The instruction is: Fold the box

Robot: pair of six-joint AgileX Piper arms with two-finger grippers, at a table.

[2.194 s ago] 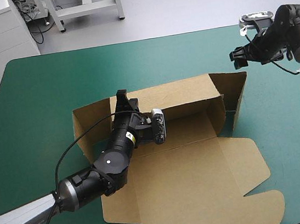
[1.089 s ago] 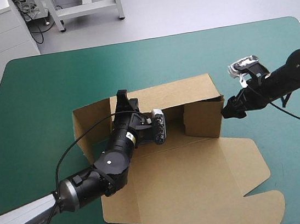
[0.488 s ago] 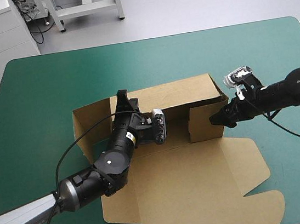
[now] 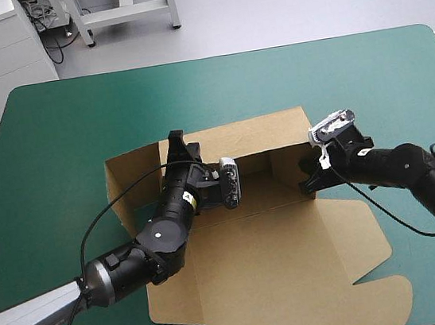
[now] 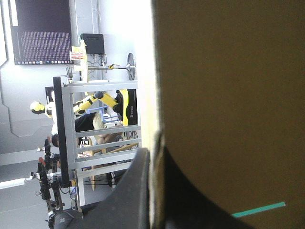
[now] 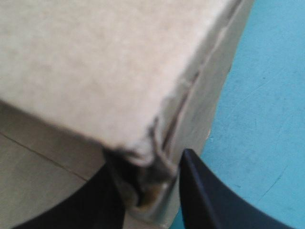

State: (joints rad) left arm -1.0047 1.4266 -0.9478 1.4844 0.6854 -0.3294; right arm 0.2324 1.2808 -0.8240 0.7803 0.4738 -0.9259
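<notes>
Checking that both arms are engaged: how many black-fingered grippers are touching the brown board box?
2. The left black-fingered gripper pinches the far wall of the brown cut-board box; the right gripper holds the raised right wall's corner between its fingers.

Blurred box (image 6: 95,62), left hand (image 5: 153,157) partly cropped

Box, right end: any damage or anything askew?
Yes. In the right wrist view, the box corner between the right gripper fingers looks crumpled, its board layers splayed apart at the edge. The left gripper pinches the far wall; nothing odd shows there.
</notes>
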